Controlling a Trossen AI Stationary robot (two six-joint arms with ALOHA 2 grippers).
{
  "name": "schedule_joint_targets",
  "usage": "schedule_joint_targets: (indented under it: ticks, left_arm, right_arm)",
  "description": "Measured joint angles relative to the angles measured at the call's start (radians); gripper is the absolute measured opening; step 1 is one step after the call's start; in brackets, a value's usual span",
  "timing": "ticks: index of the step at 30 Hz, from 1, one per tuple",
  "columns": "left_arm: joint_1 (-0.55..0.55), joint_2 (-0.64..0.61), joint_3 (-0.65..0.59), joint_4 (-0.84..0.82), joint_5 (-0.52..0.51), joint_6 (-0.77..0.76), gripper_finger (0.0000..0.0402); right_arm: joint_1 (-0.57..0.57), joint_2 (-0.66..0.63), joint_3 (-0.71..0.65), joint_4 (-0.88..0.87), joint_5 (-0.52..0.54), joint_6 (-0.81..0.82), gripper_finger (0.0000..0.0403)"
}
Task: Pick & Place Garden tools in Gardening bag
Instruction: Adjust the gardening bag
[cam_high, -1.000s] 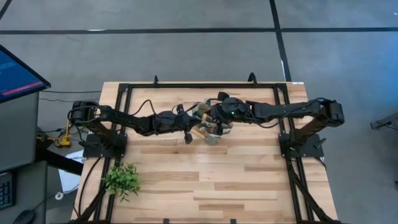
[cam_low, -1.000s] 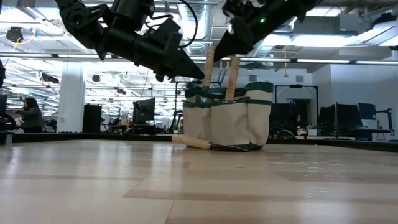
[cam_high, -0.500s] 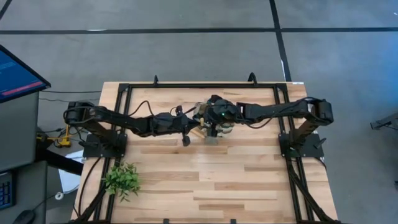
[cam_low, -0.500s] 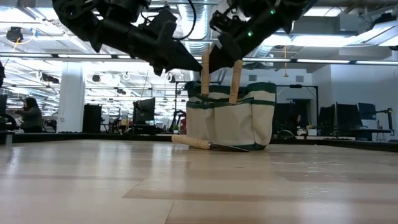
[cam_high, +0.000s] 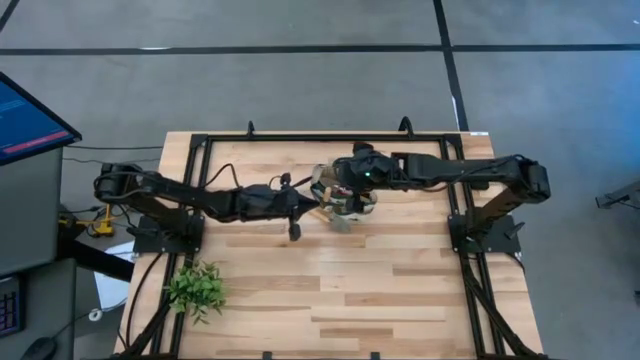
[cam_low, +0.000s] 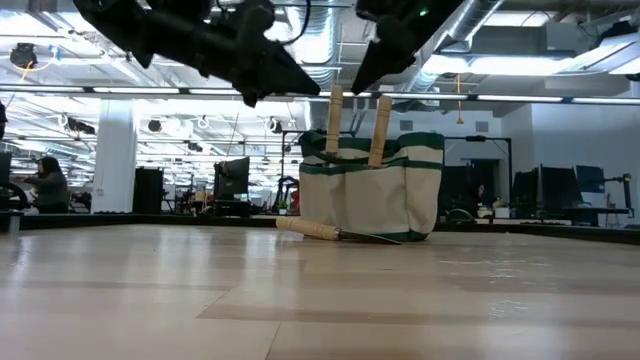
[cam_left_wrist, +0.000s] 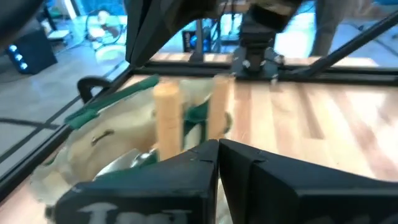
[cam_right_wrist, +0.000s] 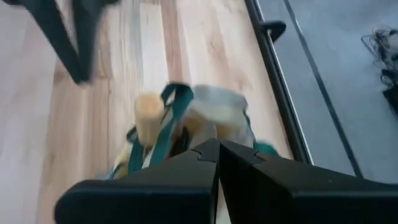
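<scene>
text: none legible anywhere
bag: no label or brand readable
monitor: blue screen w/ red band, lines too small to read
gripper housings: faint raised marks in left wrist view, unreadable

A leafy green plant sits on the wooden table.

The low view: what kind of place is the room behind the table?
Probably a large open lab or workshop. Behind the gardening bag on the wooden table, the low view shows an exposed ceiling with ducts and strip lights, rows of workstations with monitors, and a person seated far off.
</scene>
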Motion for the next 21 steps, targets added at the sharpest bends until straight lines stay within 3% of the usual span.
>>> schedule_joint_targets:
  ticks: [5, 10, 16, 21]
  left_arm:
    - [-0.034, -0.029, 0.0, -0.087, -0.013, -0.005, 0.0002]
    - [-0.033, -0.004, 0.0, -0.16, -0.162, -0.055, 0.0002]
    - [0.03, 0.074, 0.0, -0.154, -0.163, -0.111, 0.0002]
    - [0.08, 0.102, 0.0, -0.094, -0.073, -0.132, 0.0002]
  right_arm:
    - [-0.022, -0.049, 0.001, -0.203, 0.039, 0.096, 0.0]
    - [-0.05, -0.096, -0.044, -0.288, 0.06, 0.133, 0.0]
    - [-0.105, -0.158, -0.171, -0.26, 0.073, 0.157, 0.0]
    - [-0.148, -0.174, -0.257, -0.217, 0.061, 0.179, 0.0]
